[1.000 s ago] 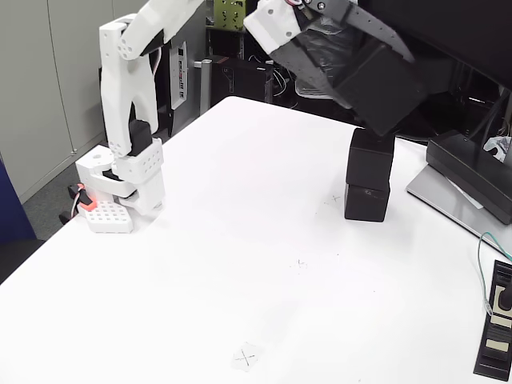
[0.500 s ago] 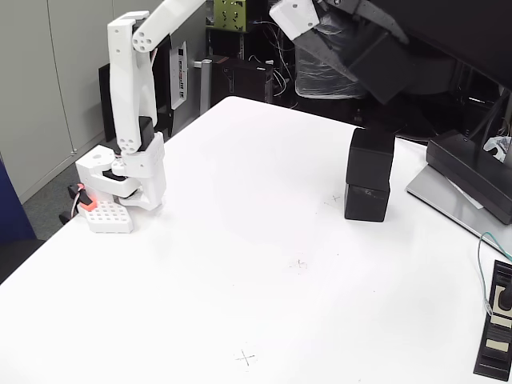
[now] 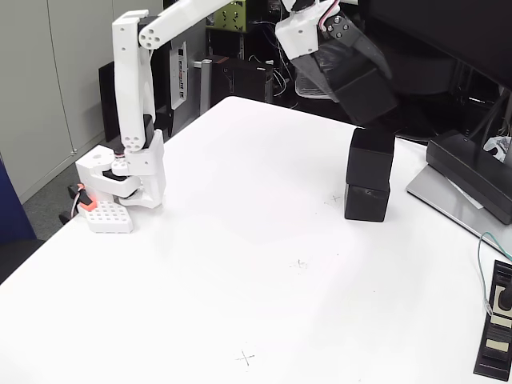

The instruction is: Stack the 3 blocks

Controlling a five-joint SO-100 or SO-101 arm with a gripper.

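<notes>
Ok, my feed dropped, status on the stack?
Claw shut on third black cube, held above and just left of the stack. Two cubes stacked on white table. Nothing in the way.

An office or lab room. A white desk [image 3: 240,264] carries the white robot arm's base [image 3: 124,188] at its left edge. Behind the desk stand grey cabinet doors [image 3: 56,72], dark computer cases [image 3: 248,80] and tangled cables [image 3: 280,80]. On the desk's right side lie a grey laptop-like slab [image 3: 452,204] and a flat black labelled device [image 3: 496,332]. Small pen crosses [image 3: 246,358] mark the desk's top.
</notes>
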